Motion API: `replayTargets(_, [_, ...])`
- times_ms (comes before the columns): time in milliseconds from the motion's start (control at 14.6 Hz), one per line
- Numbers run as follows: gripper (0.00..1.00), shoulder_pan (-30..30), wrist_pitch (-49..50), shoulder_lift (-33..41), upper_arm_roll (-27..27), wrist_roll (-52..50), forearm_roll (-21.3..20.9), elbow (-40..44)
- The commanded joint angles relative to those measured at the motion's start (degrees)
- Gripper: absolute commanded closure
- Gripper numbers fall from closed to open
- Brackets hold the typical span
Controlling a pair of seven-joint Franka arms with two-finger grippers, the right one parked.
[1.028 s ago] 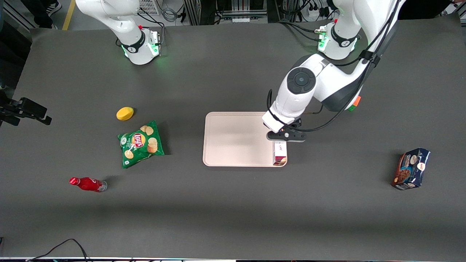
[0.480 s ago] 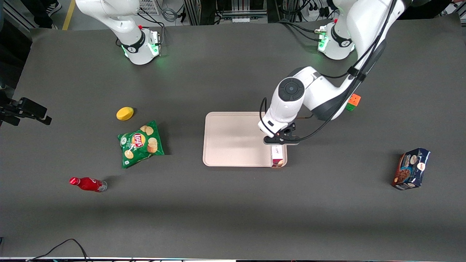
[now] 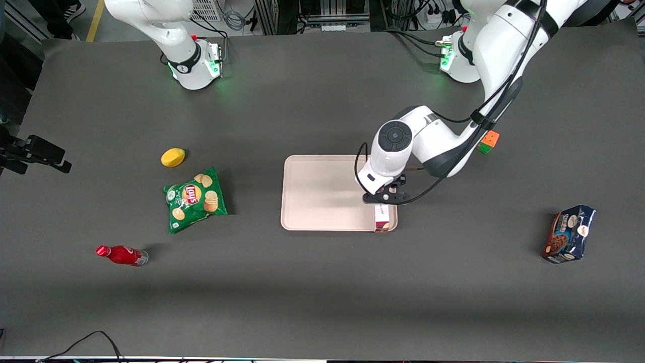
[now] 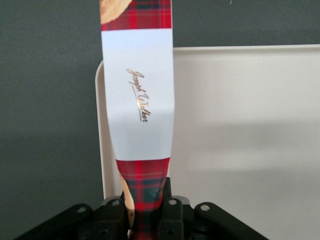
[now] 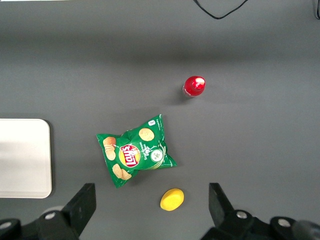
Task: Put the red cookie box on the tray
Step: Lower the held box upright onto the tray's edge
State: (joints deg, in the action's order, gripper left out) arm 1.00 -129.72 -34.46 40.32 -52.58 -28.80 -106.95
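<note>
The red cookie box is a slim red plaid carton with a white label. It lies along the tray's short edge at the working arm's end, its near end at the tray's rim. My gripper is shut on the box's end that is farther from the front camera. In the left wrist view the box runs out from between the black fingers, over the tray's rim. The box looks pinched where the gripper holds it.
A green chip bag, a yellow lemon and a red bottle lie toward the parked arm's end. A dark blue cookie box and a small coloured cube lie toward the working arm's end.
The gripper has come lower and a little toward the tray's middle with the box. The box now sits lower at the tray's edge.
</note>
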Motion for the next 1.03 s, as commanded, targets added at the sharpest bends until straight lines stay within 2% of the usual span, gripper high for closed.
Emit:
replayTargets(0, [0.98,-0.91,-0.45,1.5,-0.24,-4.37,-1.96,-1.68])
replayTargets(274, [0.98,-1.44,-3.08,1.85,-0.24,-5.87,-2.32,-4.23])
replayTargets(754, [0.96,-1.44,-4.74,1.94,0.29,-5.87,-6.97,-5.98])
replayTargets(823, [0.89,-1.35,-5.62,1.94,0.29,-5.87,-6.98,-6.25])
replayTargets(960, [0.59,-1.27,-5.98,1.76,0.29,-5.87,-6.89,-6.17])
